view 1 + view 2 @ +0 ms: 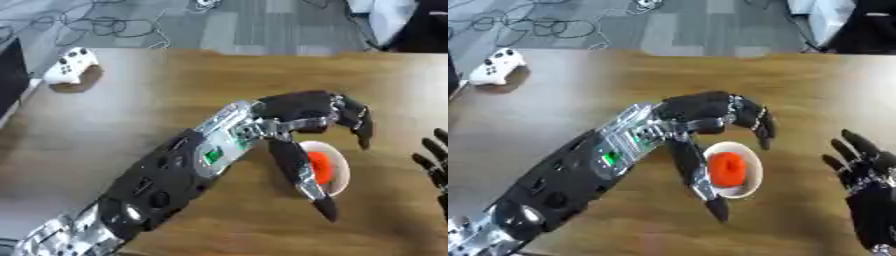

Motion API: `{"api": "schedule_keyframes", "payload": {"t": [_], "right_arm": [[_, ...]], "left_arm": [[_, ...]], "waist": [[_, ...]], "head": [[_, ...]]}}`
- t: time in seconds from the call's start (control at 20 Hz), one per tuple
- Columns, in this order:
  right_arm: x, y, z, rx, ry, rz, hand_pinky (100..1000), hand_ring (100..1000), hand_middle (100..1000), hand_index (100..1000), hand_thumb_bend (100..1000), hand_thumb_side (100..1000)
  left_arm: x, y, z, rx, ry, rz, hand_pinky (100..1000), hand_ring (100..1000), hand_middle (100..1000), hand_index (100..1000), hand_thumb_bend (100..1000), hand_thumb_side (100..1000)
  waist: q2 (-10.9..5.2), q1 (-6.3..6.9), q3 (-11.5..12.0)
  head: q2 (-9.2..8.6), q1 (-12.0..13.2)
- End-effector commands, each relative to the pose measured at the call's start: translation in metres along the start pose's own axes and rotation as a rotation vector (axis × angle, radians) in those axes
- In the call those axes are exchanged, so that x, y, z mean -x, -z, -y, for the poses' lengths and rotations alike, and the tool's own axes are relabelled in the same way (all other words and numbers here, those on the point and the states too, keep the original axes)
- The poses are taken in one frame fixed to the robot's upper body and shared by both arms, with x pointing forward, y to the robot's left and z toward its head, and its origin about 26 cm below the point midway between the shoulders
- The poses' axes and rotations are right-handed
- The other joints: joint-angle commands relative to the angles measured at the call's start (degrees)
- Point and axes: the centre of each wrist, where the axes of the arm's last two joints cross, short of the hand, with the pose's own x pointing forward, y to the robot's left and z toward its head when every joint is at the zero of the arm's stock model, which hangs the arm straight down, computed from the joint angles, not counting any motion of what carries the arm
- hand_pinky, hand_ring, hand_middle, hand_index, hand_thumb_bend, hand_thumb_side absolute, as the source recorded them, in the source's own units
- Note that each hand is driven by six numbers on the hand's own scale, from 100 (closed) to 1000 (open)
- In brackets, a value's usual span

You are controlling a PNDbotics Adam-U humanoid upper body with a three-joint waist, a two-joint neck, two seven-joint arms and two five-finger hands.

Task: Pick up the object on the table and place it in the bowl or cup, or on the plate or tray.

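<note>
A small white bowl [745, 187] sits on the wooden table right of centre, and an orange-red object [728, 169] lies inside it. My left hand [702, 112] hovers just above and behind the bowl, open, its fingers [760, 125] drooping forward and its thumb [697, 175] stretched down across the bowl's left rim. Nothing is held in it. My right hand [868, 175] rests open at the right edge, fingers up, apart from the bowl.
A white game controller [72, 65] lies at the table's far left. Cables run across the grey floor [219, 25] beyond the far edge. A dark object [9, 75] stands at the left edge.
</note>
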Motion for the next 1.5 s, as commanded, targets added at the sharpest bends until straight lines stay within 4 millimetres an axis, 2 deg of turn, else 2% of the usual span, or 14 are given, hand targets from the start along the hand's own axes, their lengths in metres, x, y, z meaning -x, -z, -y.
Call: {"api": "schedule_keyframes", "payload": {"t": [0.05,0.2,0.35,0.55,0.6,0.75,0.8,1.0,1.05,1.1,1.5], "right_arm": [[-0.009,0.003,0.001,-0.018,-0.028,0.017,873,942,931,888,100,949],[-0.009,0.003,0.001,-0.017,-0.027,0.021,873,942,931,888,100,948],[-0.01,0.002,0.001,-0.015,-0.027,0.024,873,942,931,888,100,945],[-0.01,0.001,0.001,-0.014,-0.031,0.022,874,943,932,889,100,942],[-0.01,0.001,0.001,-0.015,-0.031,0.021,873,943,932,889,100,939],[-0.01,0.0,-0.001,-0.019,-0.034,0.019,874,945,934,891,100,934],[-0.011,0.0,-0.001,-0.022,-0.039,0.018,875,948,936,892,100,927],[-0.01,0.004,-0.005,-0.032,-0.067,0.018,883,966,946,899,100,912],[-0.01,0.005,-0.006,-0.036,-0.077,0.017,885,970,948,901,100,781],[-0.01,0.007,-0.008,-0.041,-0.087,0.018,888,974,951,903,100,904],[-0.006,0.019,-0.02,-0.085,-0.168,0.029,899,989,963,912,100,863]], "left_arm": [[-0.001,-0.003,-0.016,-0.051,0.025,0.009,546,598,594,637,811,750],[0.0,-0.019,-0.028,-0.129,0.044,-0.044,535,608,597,638,759,725],[0.002,-0.039,-0.036,-0.219,0.032,-0.126,577,663,644,658,774,726],[0.008,-0.067,-0.034,-0.349,-0.077,-0.237,626,730,695,692,790,730],[0.01,-0.073,-0.031,-0.383,-0.119,-0.27,663,772,732,727,797,740],[0.015,-0.089,-0.022,-0.48,-0.242,-0.352,713,815,772,770,801,763],[0.016,-0.094,-0.018,-0.512,-0.284,-0.377,766,856,810,810,782,794],[0.016,-0.111,0.003,-0.666,-0.439,-0.446,836,910,857,853,713,836],[0.015,-0.113,0.006,-0.702,-0.464,-0.454,839,912,860,856,613,917],[0.014,-0.116,0.011,-0.747,-0.489,-0.467,841,914,860,857,696,846],[0.005,-0.124,0.055,-0.994,-0.626,-0.522,826,903,849,841,662,833]], "waist": [[-0.58,-0.37,0.2],[-0.58,-0.46,0.6],[-0.61,-0.61,1.2],[-0.76,-0.89,2.2],[-0.84,-1.02,2.6],[-1.08,-1.33,3.4],[-1.12,-1.43,3.8],[-1.21,-1.74,5.0],[-1.23,-1.77,5.2],[-1.24,-1.84,5.7],[-1.51,-2.55,8.6]], "head": [[-0.02,0.2],[-0.11,-0.2],[-0.22,-0.7],[-0.4,-1.4],[-0.53,-1.4],[-0.82,-1.4],[-0.93,-1.3],[-1.19,-1.4],[-1.2,-1.4],[-1.23,-1.4],[-1.3,-2.0]]}}
